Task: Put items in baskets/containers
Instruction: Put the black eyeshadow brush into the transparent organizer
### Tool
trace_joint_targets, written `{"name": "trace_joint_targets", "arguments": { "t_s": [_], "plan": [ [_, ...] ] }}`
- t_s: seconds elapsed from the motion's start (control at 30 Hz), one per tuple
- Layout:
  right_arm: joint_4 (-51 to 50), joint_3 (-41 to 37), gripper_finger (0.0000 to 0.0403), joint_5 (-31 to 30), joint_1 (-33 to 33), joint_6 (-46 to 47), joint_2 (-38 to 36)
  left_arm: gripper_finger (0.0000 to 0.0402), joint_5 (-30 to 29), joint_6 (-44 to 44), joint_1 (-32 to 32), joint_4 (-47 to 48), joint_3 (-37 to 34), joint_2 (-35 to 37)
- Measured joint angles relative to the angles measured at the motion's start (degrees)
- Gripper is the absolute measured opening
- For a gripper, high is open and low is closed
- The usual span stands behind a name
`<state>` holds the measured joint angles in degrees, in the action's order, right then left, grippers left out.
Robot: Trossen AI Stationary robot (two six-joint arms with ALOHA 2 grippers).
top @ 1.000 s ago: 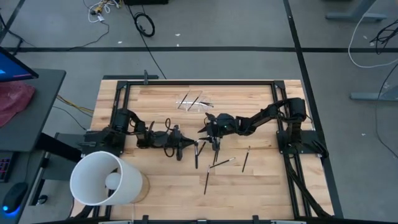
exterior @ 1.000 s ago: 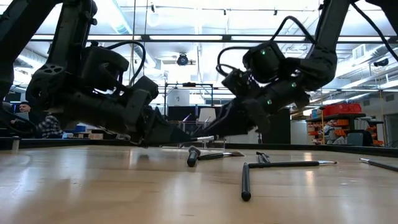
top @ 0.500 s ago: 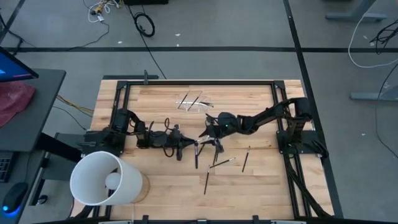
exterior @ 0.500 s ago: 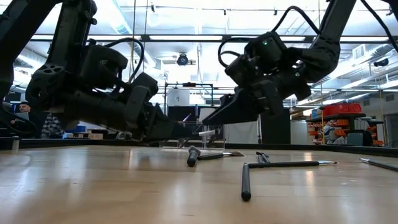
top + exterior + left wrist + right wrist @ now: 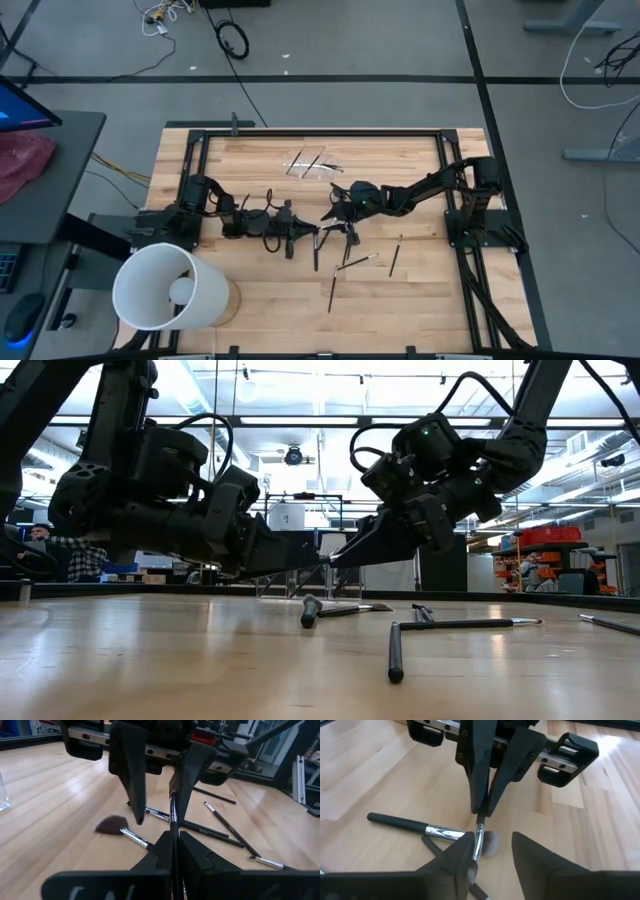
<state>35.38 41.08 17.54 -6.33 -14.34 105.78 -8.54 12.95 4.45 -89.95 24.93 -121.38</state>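
My left gripper (image 5: 310,232) is shut on a thin dark makeup brush (image 5: 173,817), held about level a little above the wood. The brush's silvery ferrule end (image 5: 478,839) reaches between the fingers of my right gripper (image 5: 492,855), which faces the left one tip to tip (image 5: 335,559) and stands open. The ferrule lies close beside one right finger (image 5: 460,854). The clear holder (image 5: 312,165) stands farther back on the table with a couple of brushes at it. My left gripper pinches the brush's handle (image 5: 172,837) between its two shut fingers, which lie along it, about level, coming from the table's left. The brush sticks out past the fingertips, lifted clear of the table. My right gripper: I cannot tell whether its finger touches the ferrule.
Several loose brushes lie on the wood below and near the grippers (image 5: 358,261) (image 5: 332,290) (image 5: 394,255) (image 5: 460,624). One with a broad dark head (image 5: 111,825) lies under them. A large white bucket (image 5: 165,287) stands at the near left corner.
My left gripper has risen a little, bringing the brush off the table to about level. My right gripper has shifted and risen slightly, still pointing toward the left gripper, and its fingers now stand on either side of the brush's free end.
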Motion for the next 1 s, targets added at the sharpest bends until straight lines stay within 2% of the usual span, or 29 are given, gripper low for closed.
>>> {"name": "trace_joint_targets", "arguments": {
  "t_s": [0.27, 0.43, 0.7, 1.0],
  "plan": [
    [-0.04, 0.00, 0.0052, 1.23, 0.00, -1.17, 0.00, 0.0017, -0.13, 0.11, 0.00, -0.04, -0.02, 0.00],
    [-0.02, 0.00, 0.0018, 1.77, -0.02, -1.17, 0.02, 0.0021, -0.24, 0.37, 0.00, -0.03, -0.04, 0.00],
    [-0.02, 0.00, 0.0010, 1.69, 0.00, -1.34, 0.04, 0.0032, 0.07, 1.15, -0.16, 0.32, -0.04, 0.00],
    [-0.95, 0.00, 0.0008, 1.84, 0.00, -1.22, 0.04, 0.0089, -0.09, 0.74, -0.16, 0.63, -0.02, 0.00]
  ]
}}
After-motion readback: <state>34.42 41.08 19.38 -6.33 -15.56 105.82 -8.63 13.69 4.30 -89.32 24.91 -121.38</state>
